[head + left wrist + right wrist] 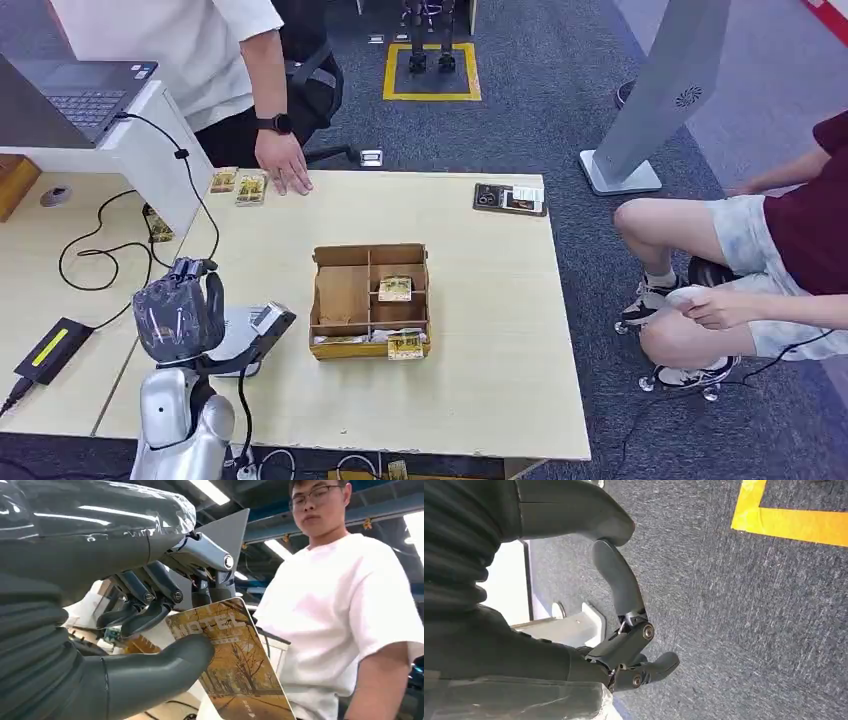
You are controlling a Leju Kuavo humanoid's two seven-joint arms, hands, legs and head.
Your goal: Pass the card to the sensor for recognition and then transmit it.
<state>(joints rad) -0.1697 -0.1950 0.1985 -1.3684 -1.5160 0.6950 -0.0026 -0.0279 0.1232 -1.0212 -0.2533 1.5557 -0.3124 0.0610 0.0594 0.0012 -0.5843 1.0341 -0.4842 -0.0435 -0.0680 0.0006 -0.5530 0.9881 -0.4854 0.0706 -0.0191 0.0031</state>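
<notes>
Wooden table, divided box mid-surface, left hand pinching a hotel card, right hand loosely spread, holding nothing, over carpet.

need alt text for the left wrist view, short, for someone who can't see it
The robot's left hand pinches a hotel card, printed with an autumn tree scene, between its thick grey thumb and darker fingers. Just beyond the card stands a person in a white T-shirt, under ceiling strip lights.
</notes>
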